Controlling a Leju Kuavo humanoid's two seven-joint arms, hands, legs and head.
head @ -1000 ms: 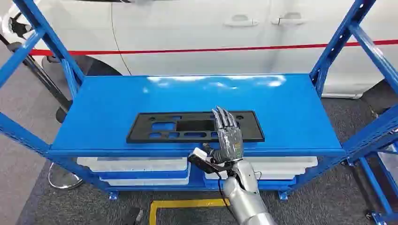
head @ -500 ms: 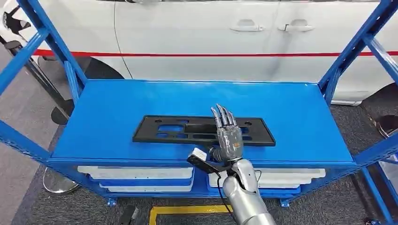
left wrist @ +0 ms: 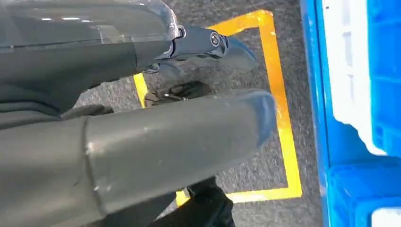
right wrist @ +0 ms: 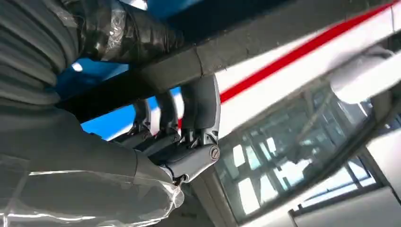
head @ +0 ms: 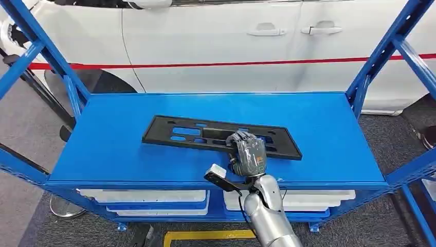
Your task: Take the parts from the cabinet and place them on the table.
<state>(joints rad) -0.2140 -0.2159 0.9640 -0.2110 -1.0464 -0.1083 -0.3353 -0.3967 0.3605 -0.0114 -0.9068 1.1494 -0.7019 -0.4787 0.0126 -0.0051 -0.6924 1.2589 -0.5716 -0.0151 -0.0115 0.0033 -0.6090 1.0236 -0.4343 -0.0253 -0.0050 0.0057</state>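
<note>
The flat black plastic panel with rectangular cut-outs (head: 221, 137) lies on the top shelf of the blue metal cabinet (head: 329, 139), its long axis running across the shelf, left to right; the right hand (head: 247, 153) has its fingers curled over the panel's near edge, right of its middle, gripping it; one panel counted; the left hand (left wrist: 142, 142) hangs by the floor, its state I cannot tell.

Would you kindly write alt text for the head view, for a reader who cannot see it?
The robot's right hand curls over the near edge of a flat black slotted part lying on a blue shelf. A white car with a red barrier belt in front of it stands behind.
</note>
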